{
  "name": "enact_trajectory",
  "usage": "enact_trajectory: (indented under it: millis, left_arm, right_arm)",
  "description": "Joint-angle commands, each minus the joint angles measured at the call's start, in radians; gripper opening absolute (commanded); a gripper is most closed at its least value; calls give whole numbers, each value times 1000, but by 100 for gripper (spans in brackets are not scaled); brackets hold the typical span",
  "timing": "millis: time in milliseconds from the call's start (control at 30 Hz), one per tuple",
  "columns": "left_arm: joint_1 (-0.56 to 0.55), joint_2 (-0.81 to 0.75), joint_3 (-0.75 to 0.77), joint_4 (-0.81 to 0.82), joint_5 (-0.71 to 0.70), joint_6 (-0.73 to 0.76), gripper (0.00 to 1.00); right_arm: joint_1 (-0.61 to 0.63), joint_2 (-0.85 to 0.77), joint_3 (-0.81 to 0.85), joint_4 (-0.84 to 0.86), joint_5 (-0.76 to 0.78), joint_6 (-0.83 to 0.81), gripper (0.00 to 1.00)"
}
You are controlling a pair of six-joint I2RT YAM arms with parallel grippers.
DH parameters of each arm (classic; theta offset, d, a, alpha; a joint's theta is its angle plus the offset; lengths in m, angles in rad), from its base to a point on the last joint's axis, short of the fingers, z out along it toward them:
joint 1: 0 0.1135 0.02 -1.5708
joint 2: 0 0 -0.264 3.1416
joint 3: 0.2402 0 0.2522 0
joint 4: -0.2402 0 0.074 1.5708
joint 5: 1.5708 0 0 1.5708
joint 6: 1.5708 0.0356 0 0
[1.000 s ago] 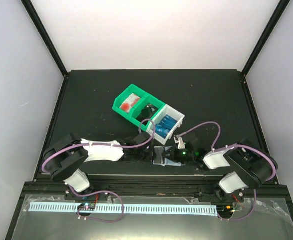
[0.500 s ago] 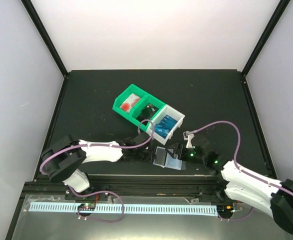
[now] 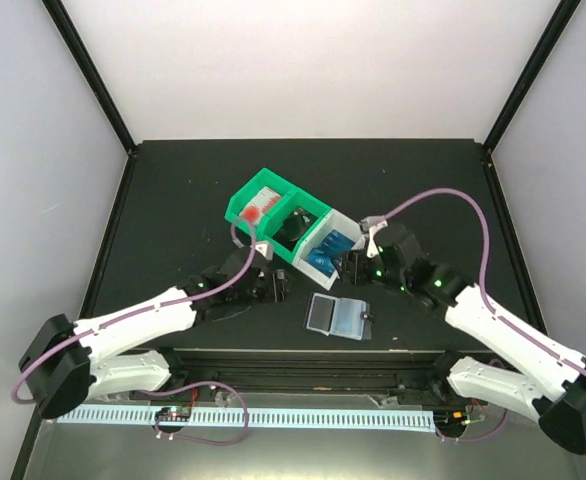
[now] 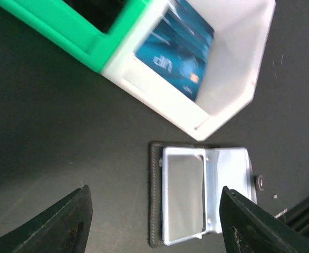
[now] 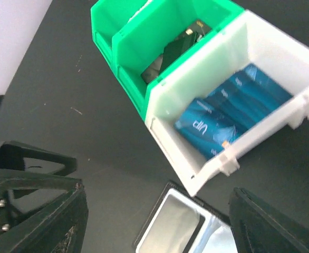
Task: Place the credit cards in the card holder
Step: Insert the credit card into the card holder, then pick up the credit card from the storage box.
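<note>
Card holder (image 3: 339, 317): lies opened flat on the black table (image 3: 173, 200), close to the middle of its near edge, clear sleeves facing up. It sits just in front of the white bin (image 3: 357, 233) without touching it.
Credit cards (image 3: 331, 248): blue with pale print, stacked leaning inside the white bin.
Sleeve toward the right edge: looks pale blue; I cannot tell whether a card is in it.
Green bin (image 3: 245, 196): joined to the white bin's left side, with a dark item in its nearer compartment.
Left gripper (image 3: 276, 286): fingers spread wide, holding nothing, left of the card holder.
Right gripper (image 3: 359, 266): fingers spread wide, holding nothing, over the white bin's near corner.
</note>
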Motion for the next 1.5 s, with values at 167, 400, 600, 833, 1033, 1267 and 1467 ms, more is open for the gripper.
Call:
enact_trajectory:
  millis: [167, 400, 600, 833, 1033, 1267, 1467]
  left_arm:
    - [206, -130, -67, -39, 140, 44, 74]
    - [323, -108, -107, 38, 279, 29, 75]
    - [367, -47, -112, 67, 332, -6, 73]
    - [369, -91, -66, -10, 321, -26, 72]
    - [370, -133, -8, -59, 290, 5, 70]
    - [372, -135, 20, -38, 201, 11, 71]
    - [373, -53, 58, -38, 242, 30, 71]
  right_arm:
    - [-10, 438, 388, -195, -33, -395, 74]
    - [-72, 683, 514, -264, -68, -508, 74]
    - [-105, 825, 582, -339, -77, -554, 71]
    - [-105, 968, 657, -380, 5, -519, 70]
    - [-104, 1018, 690, -400, 99, -503, 70]
    - [-103, 1009, 645, -352, 6, -513, 66]
    - [-99, 1043, 632, -335, -14, -506, 49]
